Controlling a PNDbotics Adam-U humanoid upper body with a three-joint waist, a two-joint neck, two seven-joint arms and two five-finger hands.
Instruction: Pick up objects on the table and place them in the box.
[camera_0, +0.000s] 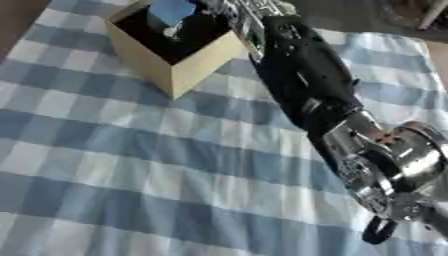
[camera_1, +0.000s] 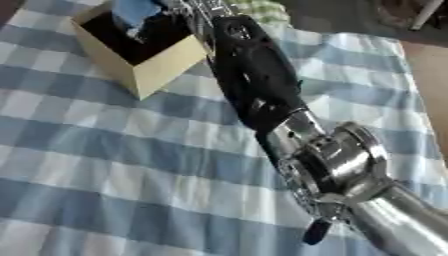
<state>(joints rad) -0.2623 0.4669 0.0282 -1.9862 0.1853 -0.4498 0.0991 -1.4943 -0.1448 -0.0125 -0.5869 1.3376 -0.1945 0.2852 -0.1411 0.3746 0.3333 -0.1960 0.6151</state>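
No loose object is to be seen on the near part of the counter (camera_0: 131, 190), which is covered by a blue-and-white checked cloth (camera_0: 105, 150); that stretch of cloth lies bare from the lower edge up to the box. One arm only is shown, the right arm (camera_1: 262, 85), entering from the lower right with its silver joint nearest the camera and its black forearm stretched diagonally up towards the far left. The right hand (camera_0: 241, 12) is reached out at the far end of that arm, just beside the far right rim of the box (camera_0: 188, 72), but the fingers are too indistinct to be read, so whether they are spread or closed, and whether anything is held, cannot be told. The left hand is not shown in either view. The tan box stands on the cloth at the far left, open at the top, its inside dark; a blue object (camera_0: 171, 10) is seen at the right hand's fingers, up at the box's opening, with something small and pale beneath. Beyond the hand, a pale green shape (camera_1: 258, 7) lies at the far edge, unidentifiable. The task is judged to be well advanced, with at least one thing already boxed and little visibly left to collect
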